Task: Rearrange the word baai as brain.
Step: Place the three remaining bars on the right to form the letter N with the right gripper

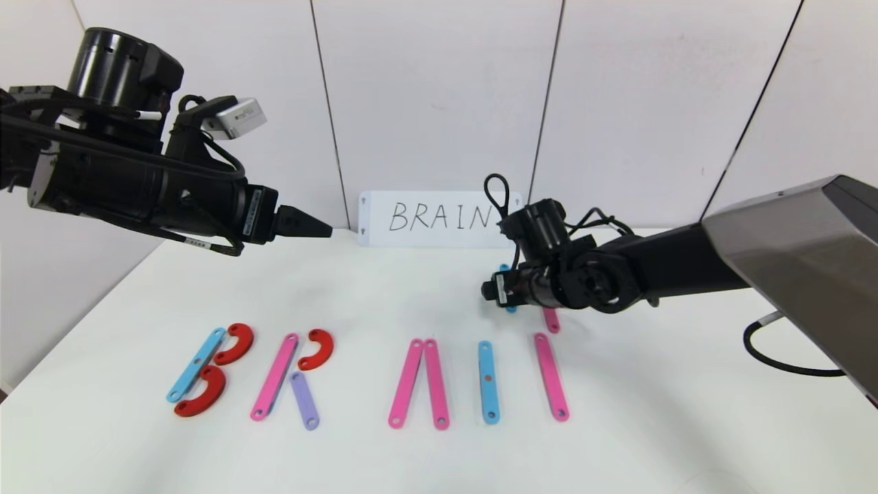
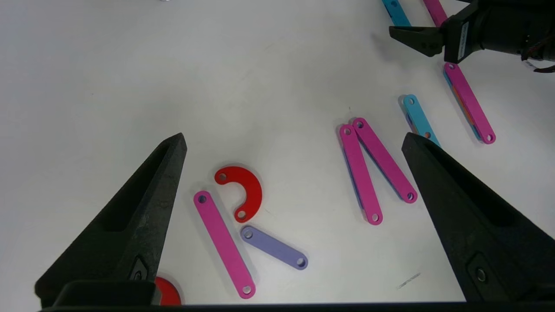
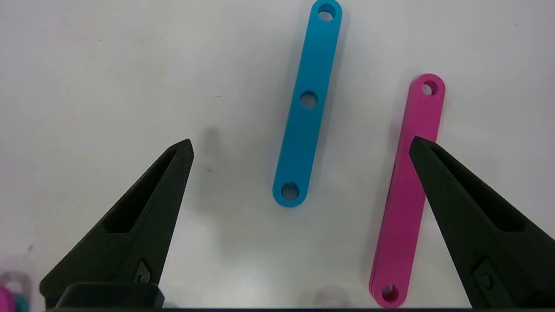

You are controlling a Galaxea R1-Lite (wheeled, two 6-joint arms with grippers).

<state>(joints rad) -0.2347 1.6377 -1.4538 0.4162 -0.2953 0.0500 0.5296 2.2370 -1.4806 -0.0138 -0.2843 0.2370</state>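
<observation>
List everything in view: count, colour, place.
Pink strips: five, pink; four in the letter row at the front, one farther back.
Light-blue strips: three, light blue; two in the row, one farther back.
Purple strip: one, purple; slanted leg of the R.
Half-rings: three, red; two on the B, one on the R.
Card: one, white, handwritten "BRAIN"; at the table's back edge.
Table: one, white.
Left tool: black, open; raised above the table's left side.
Right tool: black, open; low over the two farther-back strips.
</observation>
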